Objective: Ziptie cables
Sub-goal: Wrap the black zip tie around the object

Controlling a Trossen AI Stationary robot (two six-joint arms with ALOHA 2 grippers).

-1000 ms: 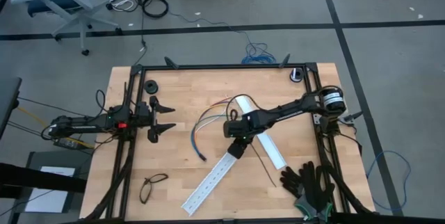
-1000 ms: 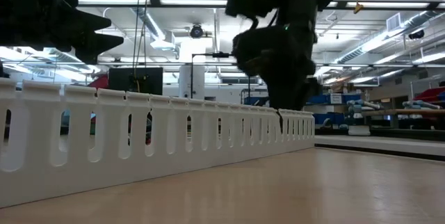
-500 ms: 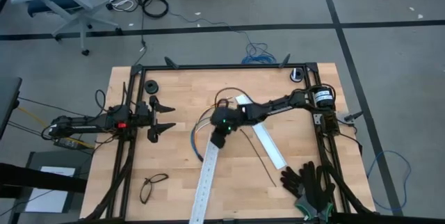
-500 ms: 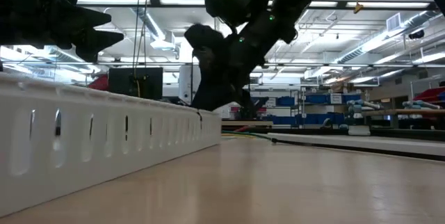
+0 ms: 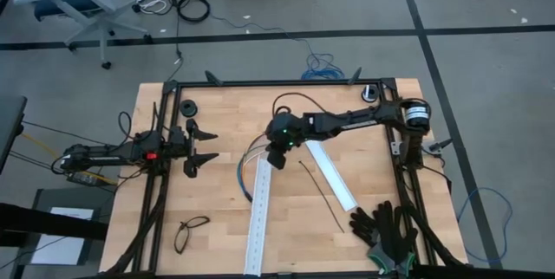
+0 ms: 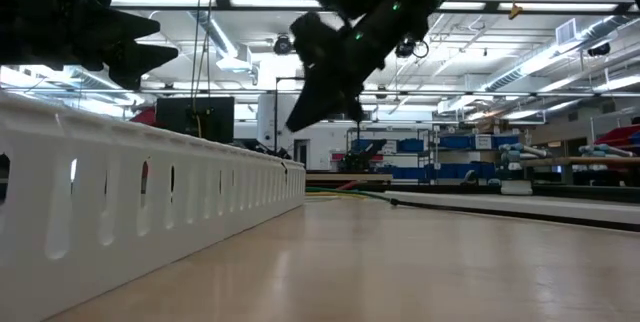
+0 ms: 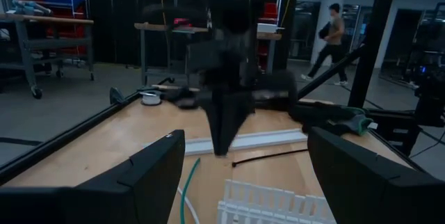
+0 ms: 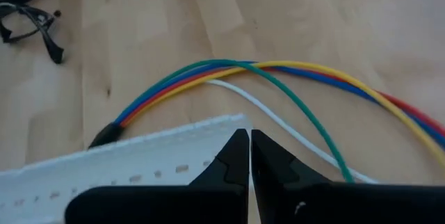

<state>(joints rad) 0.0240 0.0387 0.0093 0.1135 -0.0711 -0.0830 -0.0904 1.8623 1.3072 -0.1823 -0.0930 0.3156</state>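
Your tie is not on yet: the cables (image 5: 249,159) lie loose on the table (image 5: 217,218), fanning out in a curve at mid-table, just beside the far end of the perforated white rail (image 5: 258,218). The thin black strip (image 5: 319,193) lying apart between the two rails looks like the zip tie, though it is too small to be sure. Your right gripper (image 5: 275,159) hangs over the rail's end, fingertips pressed together and holding nothing; in the right wrist view the coloured wires (image 8: 278,78) pass just beyond them. Your left gripper (image 5: 206,145) waits at the table's left side, fingers spread wide. Gathering, wrapping and cinching all remain.
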